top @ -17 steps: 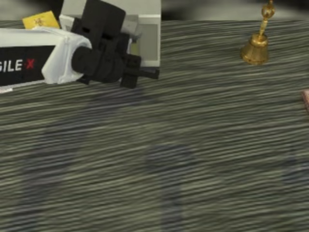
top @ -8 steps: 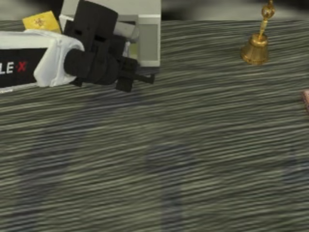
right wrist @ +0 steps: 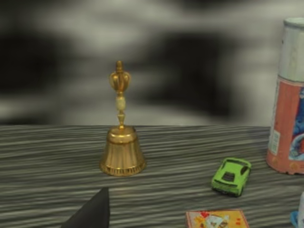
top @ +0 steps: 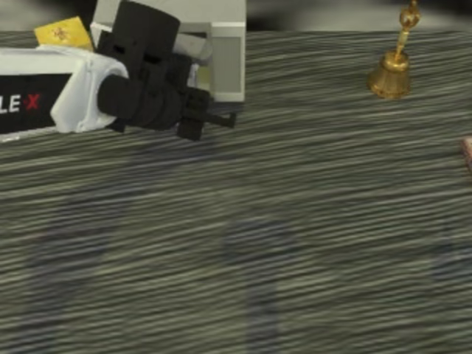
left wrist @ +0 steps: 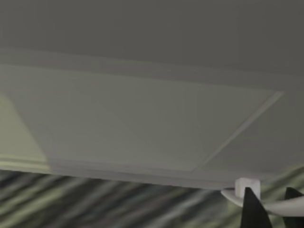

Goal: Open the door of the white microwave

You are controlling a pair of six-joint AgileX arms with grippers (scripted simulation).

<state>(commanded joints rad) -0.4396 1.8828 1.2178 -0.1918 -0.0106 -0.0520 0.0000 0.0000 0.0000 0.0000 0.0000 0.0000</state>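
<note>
The white microwave (top: 221,15) stands at the table's far left. Its control panel (top: 228,63) faces the front. My left arm reaches across its front from the left, with my left gripper (top: 214,116) just before the box. In the left wrist view the door (left wrist: 142,118) with its grey window fills the picture. My left gripper (left wrist: 274,211) is shut on the white handle strip (left wrist: 248,184) at the door's edge, a dark fingertip (left wrist: 254,211) on each side of it. Only a dark piece of my right gripper (right wrist: 95,211) shows, parked low over the table's right part.
A small yellow cube (top: 63,33) sits left of the microwave, behind my left arm. A gold bell (top: 391,70) stands at the far right. Near my right arm lie a green toy car (right wrist: 231,175), a card box (right wrist: 216,218) and a tall can (right wrist: 287,99).
My left arm has drawn back to the left by a little, taking the gripper with it along the microwave's front. In the last half second it has hardly moved.
</note>
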